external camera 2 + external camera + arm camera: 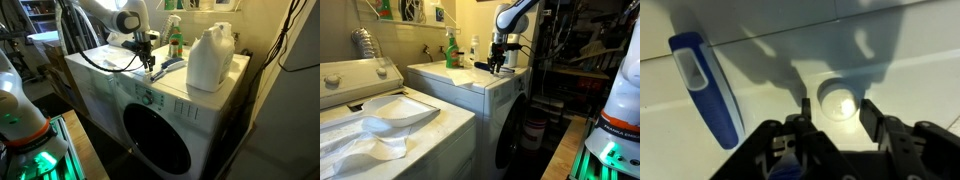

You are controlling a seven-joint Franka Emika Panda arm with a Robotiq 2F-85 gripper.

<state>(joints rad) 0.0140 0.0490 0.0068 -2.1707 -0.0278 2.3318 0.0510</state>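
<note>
My gripper [838, 115] is open and points down at the white top of a front-loading machine [120, 75]. A small white round cap [837, 99] lies on the top, between and just ahead of my two fingers; I cannot tell whether they touch it. A blue and white elongated object [705, 85] lies flat on the top to the left of the gripper in the wrist view, and it also shows in an exterior view [170, 67]. The gripper [498, 66] [148, 66] hangs low over the top in both exterior views.
A large white jug [210, 58] stands on the machine top beside a green spray bottle [175, 40] [451, 50]. A black cable [110, 62] hangs in the air from my arm. A second machine [340, 80] holds white cloth [385, 118]. The round door [155, 140] is shut.
</note>
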